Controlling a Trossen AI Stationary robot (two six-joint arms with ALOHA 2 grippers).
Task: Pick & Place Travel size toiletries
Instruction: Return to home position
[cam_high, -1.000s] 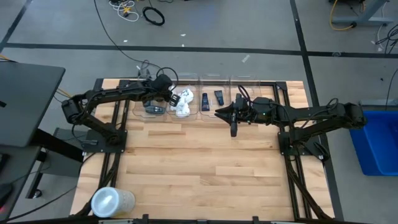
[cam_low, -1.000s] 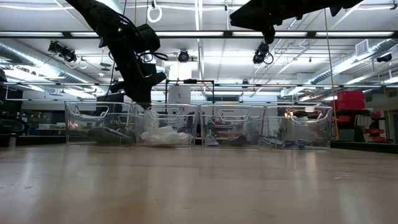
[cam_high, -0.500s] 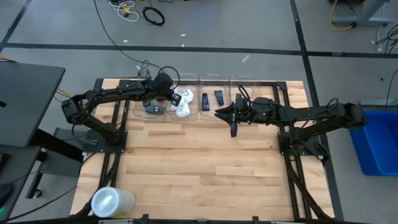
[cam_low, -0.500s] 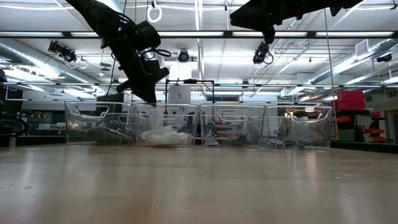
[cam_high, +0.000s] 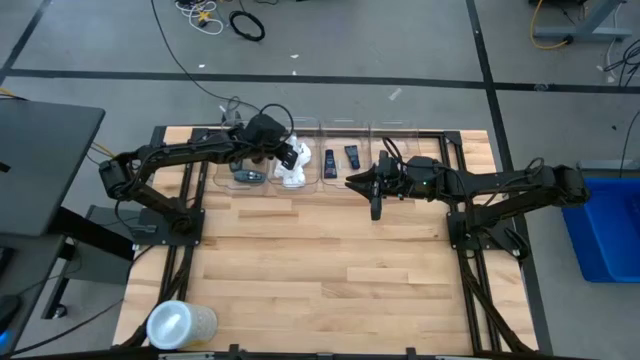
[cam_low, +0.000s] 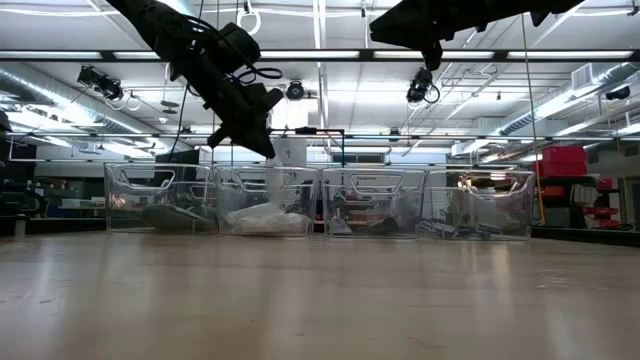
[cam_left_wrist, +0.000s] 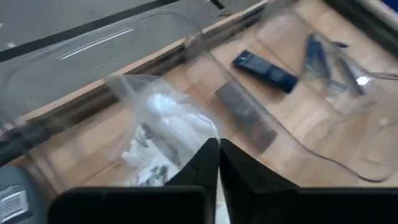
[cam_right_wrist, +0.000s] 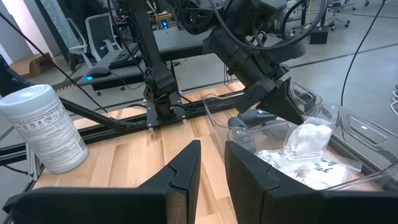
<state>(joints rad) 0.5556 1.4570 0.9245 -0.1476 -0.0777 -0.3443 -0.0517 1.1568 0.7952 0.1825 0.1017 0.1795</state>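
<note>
High view: a row of clear bins (cam_high: 318, 152) stands along the far edge of the tabletop (cam_high: 320, 270), and both arms reach toward it from the two sides.
Toiletries: they lie sorted in the bins, dark cases (cam_high: 246, 175) in the bin nearest the left edge, white packets (cam_high: 293, 168) in the next, black tubes (cam_high: 331, 160) after that, and blue razors (cam_left_wrist: 317, 53) in the last one as the left wrist view shows; I judge each kind has its own bin so that the sorting is easy to check.
Left end effector (cam_high: 288, 152): it is above the packet bin, clear of the rim in the low view; its fingers (cam_left_wrist: 202, 165) are pressed together and I see nothing between them. It looks raised so that it does not hit the bin wall.
Right end effector (cam_high: 375, 208): it hangs above the tabletop just in front of the tube bin, apart from the bins; the fingers (cam_right_wrist: 186, 165) stand a little apart with nothing between them. It seems to wait out of the way of the left arm.
Container (cam_high: 181, 324): a big translucent round one lies at the near left corner, well apart from the bins.
Loose items: I see no toiletry outside the bins, so the task seems near its end.
</note>
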